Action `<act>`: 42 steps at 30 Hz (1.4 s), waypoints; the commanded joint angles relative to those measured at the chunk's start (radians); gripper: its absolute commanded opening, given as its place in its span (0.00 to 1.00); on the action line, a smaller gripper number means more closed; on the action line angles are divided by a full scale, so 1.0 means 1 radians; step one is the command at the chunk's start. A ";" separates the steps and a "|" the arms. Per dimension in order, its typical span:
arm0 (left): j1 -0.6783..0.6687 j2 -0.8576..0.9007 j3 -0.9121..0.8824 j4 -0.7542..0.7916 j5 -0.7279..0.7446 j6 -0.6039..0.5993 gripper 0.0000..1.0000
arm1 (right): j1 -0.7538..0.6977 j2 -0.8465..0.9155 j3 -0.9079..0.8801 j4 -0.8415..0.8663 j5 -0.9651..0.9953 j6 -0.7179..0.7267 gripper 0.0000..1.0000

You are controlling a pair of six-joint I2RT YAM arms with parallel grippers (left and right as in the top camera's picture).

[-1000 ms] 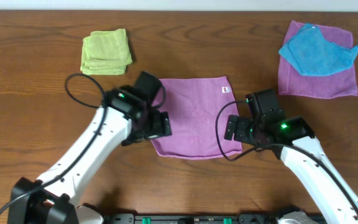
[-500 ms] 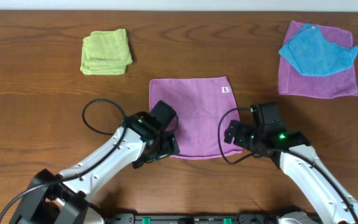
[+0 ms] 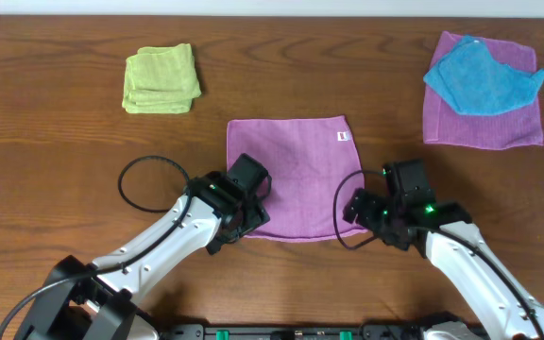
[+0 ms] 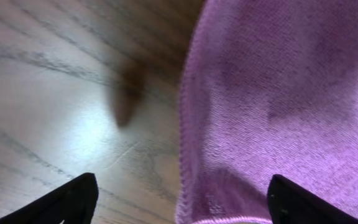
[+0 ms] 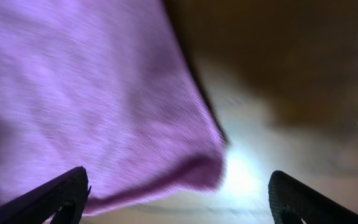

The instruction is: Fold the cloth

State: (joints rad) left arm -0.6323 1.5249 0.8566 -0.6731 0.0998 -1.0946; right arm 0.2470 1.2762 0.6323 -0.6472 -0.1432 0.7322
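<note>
The mauve cloth lies spread flat in the middle of the wooden table, a white tag near its far right corner. My left gripper hangs over its near left corner, open. In the left wrist view the cloth fills the right side, and its corner lies between the two dark fingertips of the left gripper. My right gripper is at the near right corner, also open. In the right wrist view that corner of the cloth sits between the wide-set tips of the right gripper.
A folded lime-green cloth sits at the far left. At the far right a crumpled bright blue cloth lies on a second flat mauve cloth. Black cables loop beside both wrists.
Both arms have drawn back along the cloth's side edges toward me and now sit at its two near corners. The cloth itself has stayed flat.
</note>
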 commanded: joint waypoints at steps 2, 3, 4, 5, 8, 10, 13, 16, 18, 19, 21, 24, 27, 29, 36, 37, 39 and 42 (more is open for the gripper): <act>-0.003 0.005 -0.010 -0.006 -0.034 -0.068 0.50 | -0.003 -0.002 -0.010 -0.026 0.072 0.051 0.92; -0.003 0.005 -0.010 -0.005 -0.042 -0.084 0.31 | -0.003 -0.002 -0.010 -0.025 0.073 0.053 0.92; -0.003 0.005 -0.010 -0.003 -0.050 -0.094 0.28 | -0.002 -0.002 -0.010 -0.022 0.074 0.053 0.92; -0.003 0.005 -0.010 0.001 -0.059 -0.099 0.29 | -0.003 -0.002 -0.010 -0.017 0.077 0.053 0.92; -0.003 0.006 -0.010 0.008 -0.067 -0.100 0.20 | -0.003 -0.002 -0.010 -0.013 0.101 0.053 0.92; -0.003 0.006 -0.010 0.010 -0.066 -0.100 0.21 | -0.003 -0.002 -0.010 -0.013 0.106 0.052 0.92; -0.003 0.006 -0.011 0.009 -0.066 -0.114 0.22 | -0.003 -0.002 -0.010 -0.013 0.107 0.052 0.91; -0.004 0.006 -0.011 0.013 -0.066 -0.118 0.23 | -0.003 -0.002 -0.010 -0.013 0.110 0.052 0.91; -0.006 0.006 -0.011 0.013 -0.067 -0.118 0.23 | -0.002 -0.002 -0.010 -0.013 0.110 0.052 0.91; -0.009 0.007 -0.011 0.017 -0.067 -0.118 0.23 | -0.002 -0.002 -0.011 -0.011 0.110 0.051 0.91; -0.016 0.010 -0.014 0.026 -0.068 -0.118 0.22 | -0.002 -0.002 -0.015 0.003 0.108 0.043 0.92; -0.030 0.020 -0.018 0.039 -0.076 -0.119 0.22 | -0.002 -0.002 -0.016 0.018 0.082 0.036 0.92; -0.037 0.032 -0.018 0.049 -0.074 -0.122 0.21 | 0.003 -0.002 -0.026 0.035 0.071 0.030 0.91; -0.037 0.037 -0.018 0.050 -0.074 -0.122 0.13 | 0.004 -0.002 -0.035 0.038 0.061 0.030 0.89; -0.037 0.053 -0.018 0.051 -0.075 -0.122 0.06 | 0.004 -0.002 -0.072 0.055 0.015 0.061 0.72; -0.037 0.053 -0.018 0.050 -0.076 -0.121 0.06 | 0.004 -0.002 -0.072 0.056 0.015 0.073 0.63; -0.037 0.053 -0.018 0.053 -0.075 -0.121 0.06 | 0.004 -0.002 -0.072 0.057 0.016 0.100 0.49; -0.037 0.053 -0.018 0.056 -0.075 -0.121 0.06 | 0.004 -0.001 -0.073 0.061 0.020 0.123 0.29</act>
State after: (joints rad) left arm -0.6655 1.5646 0.8455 -0.6193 0.0444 -1.2087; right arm 0.2478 1.2762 0.5652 -0.5892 -0.1238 0.8150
